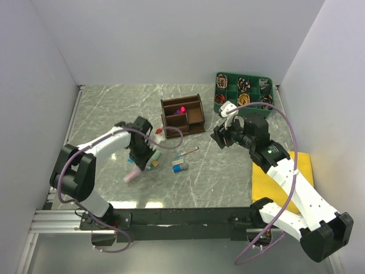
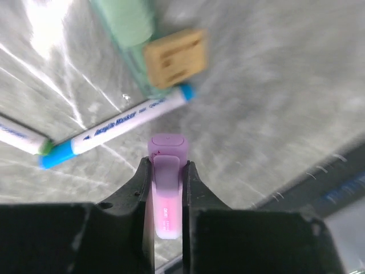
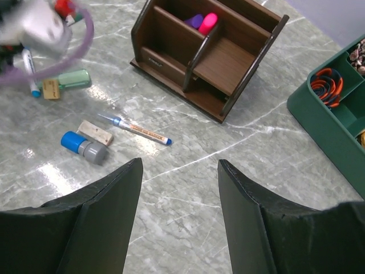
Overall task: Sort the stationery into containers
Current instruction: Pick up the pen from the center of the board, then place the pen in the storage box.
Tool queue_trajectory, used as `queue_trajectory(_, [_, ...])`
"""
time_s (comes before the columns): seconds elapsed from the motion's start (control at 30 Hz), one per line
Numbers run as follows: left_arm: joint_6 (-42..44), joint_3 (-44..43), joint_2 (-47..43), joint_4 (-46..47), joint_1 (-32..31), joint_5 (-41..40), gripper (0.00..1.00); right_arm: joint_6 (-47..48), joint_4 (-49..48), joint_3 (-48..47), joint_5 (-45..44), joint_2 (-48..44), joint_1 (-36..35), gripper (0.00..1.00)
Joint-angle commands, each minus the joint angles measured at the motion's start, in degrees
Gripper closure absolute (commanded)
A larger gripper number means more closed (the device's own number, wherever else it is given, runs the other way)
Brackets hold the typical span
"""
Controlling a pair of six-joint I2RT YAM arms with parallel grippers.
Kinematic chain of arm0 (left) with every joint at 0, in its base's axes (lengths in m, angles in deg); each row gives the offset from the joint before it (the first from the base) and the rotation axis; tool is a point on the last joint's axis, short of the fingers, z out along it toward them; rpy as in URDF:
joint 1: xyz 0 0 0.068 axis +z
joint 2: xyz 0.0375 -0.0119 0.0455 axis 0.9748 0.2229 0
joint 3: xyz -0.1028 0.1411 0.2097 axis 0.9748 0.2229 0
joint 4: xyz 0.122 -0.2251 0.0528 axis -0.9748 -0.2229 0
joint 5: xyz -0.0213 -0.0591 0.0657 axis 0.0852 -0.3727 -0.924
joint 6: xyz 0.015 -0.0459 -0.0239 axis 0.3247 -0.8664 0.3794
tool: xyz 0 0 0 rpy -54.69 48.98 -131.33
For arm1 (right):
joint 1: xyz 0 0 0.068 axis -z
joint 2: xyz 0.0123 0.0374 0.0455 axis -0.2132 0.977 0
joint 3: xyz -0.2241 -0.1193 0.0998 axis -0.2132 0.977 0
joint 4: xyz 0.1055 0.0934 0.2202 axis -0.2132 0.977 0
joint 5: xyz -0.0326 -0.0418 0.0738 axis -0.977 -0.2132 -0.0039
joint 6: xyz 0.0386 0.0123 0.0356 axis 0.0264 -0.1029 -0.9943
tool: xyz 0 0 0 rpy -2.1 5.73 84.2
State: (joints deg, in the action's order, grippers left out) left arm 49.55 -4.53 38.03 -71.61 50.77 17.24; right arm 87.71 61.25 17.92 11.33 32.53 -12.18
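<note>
**Item held.** The pink highlighter with a purple cap [image 2: 166, 191] is clenched between the two fingers of the left gripper [image 2: 166, 168], over the near-left part of the grey marble-patterned table [image 1: 114, 108]. Its long axis runs across the fingers. The capped end sticks out on one side of the fingers, and the pink barrel on the other. In the top view it appears only as a blurred pink streak on the near side of the gripper, slanting near-left. Whether the cap touches the table cannot be told.

**Adjacent items.** Just beyond the cap lies a white marker with blue ends [image 2: 114, 123]. Past that, a tan block eraser [image 2: 174, 57] rests against a pale green marker [image 2: 128, 23].

**Further right.** A blue-and-grey stubby piece [image 3: 84, 146] lies touching a second tan eraser [image 3: 96, 132]. A thin white pen with a blue tip [image 3: 137, 129] lies just beside them.

**Container.** The dark brown wooden desk organiser [image 3: 228, 60] stands farther back, near the table's middle. A purple highlighter [image 3: 195, 21] and a bright pink highlighter [image 3: 208, 23] stand in its far compartment.

**Right arm.** The right gripper [image 3: 179, 217] hangs to the right of the organiser with its fingers spread and nothing between them. A green compartment tray of coiled cables [image 3: 319, 114] sits at the far right.
</note>
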Motion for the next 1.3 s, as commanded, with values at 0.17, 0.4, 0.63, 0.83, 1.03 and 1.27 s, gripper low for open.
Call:
queue_trajectory(0.17, [13.65,-33.29,-2.37,-9.88,1.65,24.99,0.99,-1.02,-2.77,-3.68,-3.89,4.67,1.55,0.39])
queue_trajectory(0.4, [12.78,-27.98,-0.26,28.35,5.16,39.39,0.99,-1.21,-7.42,-6.76,-8.28,11.78,2.25,0.41])
queue_trajectory(0.63, [5.49,-28.91,9.84,54.04,6.66,44.86,0.99,-0.5,-7.08,-12.55,-10.75,17.68,2.26,0.41])
queue_trajectory(0.83, [8.12,-35.17,18.28,55.45,7.28,45.57,0.99,-0.41,-8.49,-14.4,-11.1,21.63,2.26,0.42])
queue_trajectory(1.03, [12.42,-34.12,21.01,57.31,9.12,47.33,0.99,-0.32,-7.96,-17.13,-10.66,24.97,2.34,0.42])
queue_trajectory(1.27, [15.75,-33.42,20.75,50.99,11.23,48.3,0.74,0.2,-6.47,-21.44,-9.79,29.28,2.34,0.41])
